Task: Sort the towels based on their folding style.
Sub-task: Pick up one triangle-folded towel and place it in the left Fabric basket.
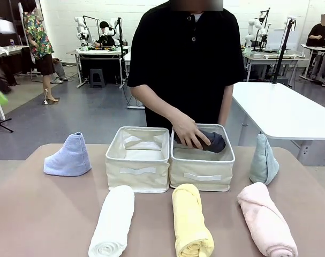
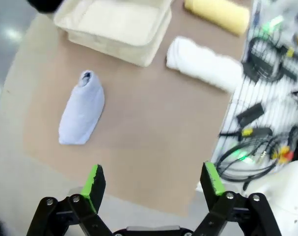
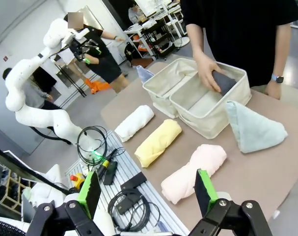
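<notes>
Front view. Left bin (image 1: pixel 138 160) and right bin (image 1: pixel 202 172): side by side at mid table (image 1: pixel 44 225), walls touching. Grey roll (image 1: pixel 217 142): inside the right bin, under the person's hand (image 1: pixel 188 133). Lavender wedge (image 1: pixel 68 156): upright, left of the bins. Teal wedge (image 1: pixel 264 160): upright, just right of them. White roll (image 1: pixel 113 222), yellow roll (image 1: pixel 191 225), pink roll (image 1: pixel 266 225): lying apart in a row on the near side.

Left wrist view. Left gripper (image 2: pixel 153 177): gapes wide, grips nothing, hovers near the table edge. Beyond it: lavender wedge nearest, then white roll, left bin, yellow roll.

Right wrist view. Right gripper (image 3: pixel 148 189): gapes wide, grips nothing, hangs over a cable rack (image 3: pixel 120 192). Ahead: pink roll nearest, yellow roll and white roll farther along, teal wedge beside the right bin, hand on the grey roll inside.
</notes>
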`<state>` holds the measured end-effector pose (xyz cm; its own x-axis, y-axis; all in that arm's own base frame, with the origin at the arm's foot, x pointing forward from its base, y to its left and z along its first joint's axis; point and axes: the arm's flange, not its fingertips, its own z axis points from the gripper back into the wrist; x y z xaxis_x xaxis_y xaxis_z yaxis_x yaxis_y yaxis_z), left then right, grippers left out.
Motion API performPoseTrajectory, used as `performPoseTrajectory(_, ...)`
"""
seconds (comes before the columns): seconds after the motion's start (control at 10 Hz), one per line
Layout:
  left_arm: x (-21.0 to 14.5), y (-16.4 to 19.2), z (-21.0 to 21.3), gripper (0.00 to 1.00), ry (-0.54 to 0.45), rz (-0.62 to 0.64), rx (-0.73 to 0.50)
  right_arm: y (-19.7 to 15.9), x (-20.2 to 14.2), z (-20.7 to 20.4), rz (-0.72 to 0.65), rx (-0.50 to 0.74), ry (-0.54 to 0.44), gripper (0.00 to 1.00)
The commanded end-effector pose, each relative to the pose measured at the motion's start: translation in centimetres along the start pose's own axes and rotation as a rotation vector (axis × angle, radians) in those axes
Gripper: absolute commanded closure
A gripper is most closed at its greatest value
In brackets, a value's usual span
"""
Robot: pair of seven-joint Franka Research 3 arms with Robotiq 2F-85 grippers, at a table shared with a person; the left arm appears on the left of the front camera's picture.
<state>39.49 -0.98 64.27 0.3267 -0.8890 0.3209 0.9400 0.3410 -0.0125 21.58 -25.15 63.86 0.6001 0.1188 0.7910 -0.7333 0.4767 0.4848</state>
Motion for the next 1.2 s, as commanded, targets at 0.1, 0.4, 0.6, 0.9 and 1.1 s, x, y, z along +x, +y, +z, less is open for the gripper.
performPoseTrajectory(0.1, 5.3, 4.2, -7.2, 0.00, 0.357, -0.191, 0.013, 0.1, 0.3, 0.2, 0.018, 0.013, -0.019, 0.00)
performPoseTrajectory(0.4, 6.5, 6.8, -12.9, 0.00, 0.430, -0.238, 0.064, 0.1, 0.3, 0.2, 0.018, 0.013, -0.019, 0.00)
performPoseTrajectory(0.6, 5.6, 6.0, -11.5, 0.00, 0.320, -0.236, -0.118, 0.1, 0.3, 0.2, 0.018, 0.013, -0.019, 0.00)
performPoseTrajectory(0.9, 6.4, 7.0, -14.1, 0.00, 0.440, -0.245, 0.030, 0.1, 0.3, 0.2, 0.018, 0.013, -0.019, 0.00)
performPoseTrajectory(1.1, 6.4, 7.0, -14.1, 0.00, 0.440, -0.245, 0.030, 0.1, 0.3, 0.2, 0.018, 0.013, -0.019, 0.00)
